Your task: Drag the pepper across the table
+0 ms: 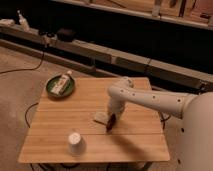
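The small dark red pepper (110, 123) is held in my gripper just above the light wooden table (60, 117), right of centre, under the tip of my arm. My gripper (113, 118) points down around the pepper, very near the tabletop. A pale tan sponge-like block (100, 117) lies just left of the pepper, touching or nearly touching it. The white arm (150, 100) reaches in from the right.
A white cup (75, 143) stands near the table's front edge, left of centre. A green plate (51, 90) holding a small bottle-like object (62, 83) sits at the back left corner. Cables lie on the floor to the left; a dark shelf runs behind.
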Robot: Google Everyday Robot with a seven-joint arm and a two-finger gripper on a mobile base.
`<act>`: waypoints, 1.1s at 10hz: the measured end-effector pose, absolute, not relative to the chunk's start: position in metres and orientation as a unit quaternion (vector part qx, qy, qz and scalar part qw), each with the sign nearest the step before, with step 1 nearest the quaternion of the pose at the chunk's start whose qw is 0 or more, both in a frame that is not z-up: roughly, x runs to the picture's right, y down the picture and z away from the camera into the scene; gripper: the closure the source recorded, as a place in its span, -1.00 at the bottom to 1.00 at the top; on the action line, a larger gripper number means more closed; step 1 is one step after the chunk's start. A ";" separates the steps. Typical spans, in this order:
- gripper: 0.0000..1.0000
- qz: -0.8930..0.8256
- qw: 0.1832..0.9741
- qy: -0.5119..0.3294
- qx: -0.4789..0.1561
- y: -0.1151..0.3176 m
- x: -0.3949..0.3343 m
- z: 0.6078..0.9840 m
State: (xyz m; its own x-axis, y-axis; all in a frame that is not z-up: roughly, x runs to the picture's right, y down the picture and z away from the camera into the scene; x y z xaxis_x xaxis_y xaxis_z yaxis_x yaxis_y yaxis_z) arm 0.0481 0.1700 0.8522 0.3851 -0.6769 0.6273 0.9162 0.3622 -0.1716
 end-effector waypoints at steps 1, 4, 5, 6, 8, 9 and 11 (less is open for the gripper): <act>0.28 -0.508 0.788 -0.235 -0.254 0.169 0.039 0.853; 0.28 -0.524 0.779 -0.245 -0.243 0.166 0.006 0.856; 0.28 -0.529 0.775 -0.251 -0.237 0.165 -0.007 0.856; 0.28 -0.536 0.771 -0.256 -0.232 0.163 -0.018 0.856; 0.28 -0.548 0.762 -0.265 -0.221 0.160 -0.039 0.854; 0.28 -0.557 0.756 -0.269 -0.215 0.159 -0.054 0.853; 0.28 -0.570 0.746 -0.275 -0.206 0.157 -0.077 0.852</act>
